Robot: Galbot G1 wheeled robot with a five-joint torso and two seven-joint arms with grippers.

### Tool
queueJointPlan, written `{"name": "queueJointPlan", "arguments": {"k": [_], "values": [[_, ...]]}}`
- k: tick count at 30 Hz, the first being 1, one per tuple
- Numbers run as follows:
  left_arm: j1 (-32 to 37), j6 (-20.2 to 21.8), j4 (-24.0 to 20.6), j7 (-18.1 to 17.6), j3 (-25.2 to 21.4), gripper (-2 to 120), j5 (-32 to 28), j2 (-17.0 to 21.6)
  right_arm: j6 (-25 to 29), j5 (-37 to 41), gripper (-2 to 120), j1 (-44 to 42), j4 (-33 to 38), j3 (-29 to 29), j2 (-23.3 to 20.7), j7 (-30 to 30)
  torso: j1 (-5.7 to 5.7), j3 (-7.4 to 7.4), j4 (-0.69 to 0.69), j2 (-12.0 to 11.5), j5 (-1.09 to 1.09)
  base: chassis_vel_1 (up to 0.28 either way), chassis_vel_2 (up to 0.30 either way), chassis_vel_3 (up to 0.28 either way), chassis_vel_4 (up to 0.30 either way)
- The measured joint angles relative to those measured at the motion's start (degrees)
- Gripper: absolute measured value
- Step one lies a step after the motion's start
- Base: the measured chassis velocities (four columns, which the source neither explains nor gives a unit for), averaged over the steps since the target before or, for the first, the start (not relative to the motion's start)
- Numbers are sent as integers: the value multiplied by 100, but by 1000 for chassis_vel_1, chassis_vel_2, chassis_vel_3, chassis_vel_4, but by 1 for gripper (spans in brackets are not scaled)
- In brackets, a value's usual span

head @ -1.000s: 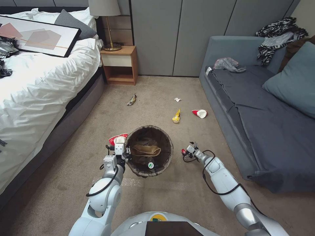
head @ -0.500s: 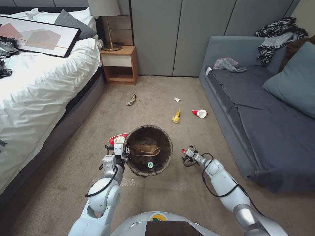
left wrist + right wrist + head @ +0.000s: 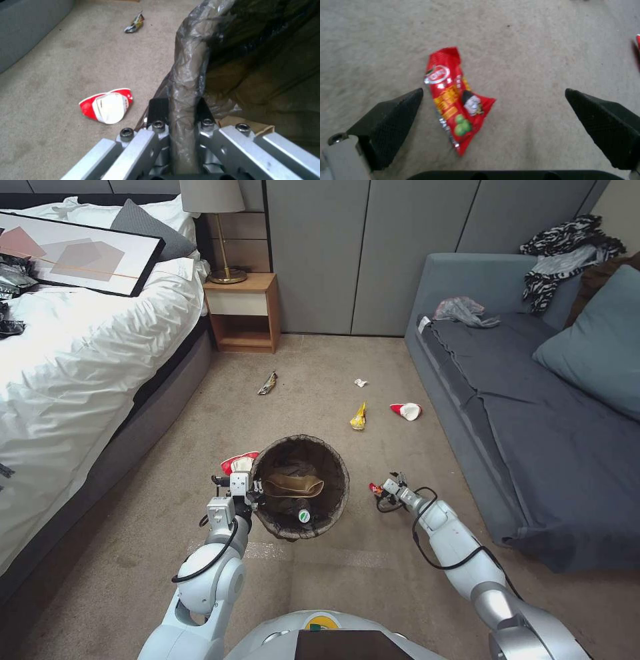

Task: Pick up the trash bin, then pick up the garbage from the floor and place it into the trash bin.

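Note:
The trash bin [image 3: 331,512], lined with a dark bag, hangs just off the carpet with my left gripper [image 3: 248,493] shut on its bagged rim [image 3: 186,105]. Inside lie a brown paper piece [image 3: 293,485] and a bottle with a green cap [image 3: 305,515]. My right gripper [image 3: 390,487] is open and low over a red snack wrapper [image 3: 456,105] that lies flat on the carpet between its fingers [image 3: 390,120]. A crushed red-and-white cup [image 3: 106,106] lies beside the bin's left side. Farther off lie a yellow wrapper [image 3: 359,416], another crushed cup [image 3: 407,411], a white wad [image 3: 361,383] and a dark wrapper [image 3: 267,383].
A bed [image 3: 80,353] with white bedding runs along the left. A grey sofa [image 3: 533,427] runs along the right. A wooden nightstand [image 3: 243,310] with a lamp stands at the back wall. Open carpet lies between them.
My right gripper has dropped lower and come to the red wrapper. The bin and left gripper have stayed nearly still.

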Motion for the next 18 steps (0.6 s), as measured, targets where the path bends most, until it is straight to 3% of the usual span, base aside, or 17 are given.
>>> {"name": "queueJointPlan", "arguments": {"k": [18], "values": [[40,-10,-53,-16,-22,2,17,-19,16,-51,100,282,-254,-208,39,3,0,0,1,0,0,0,0,0,0]]}}
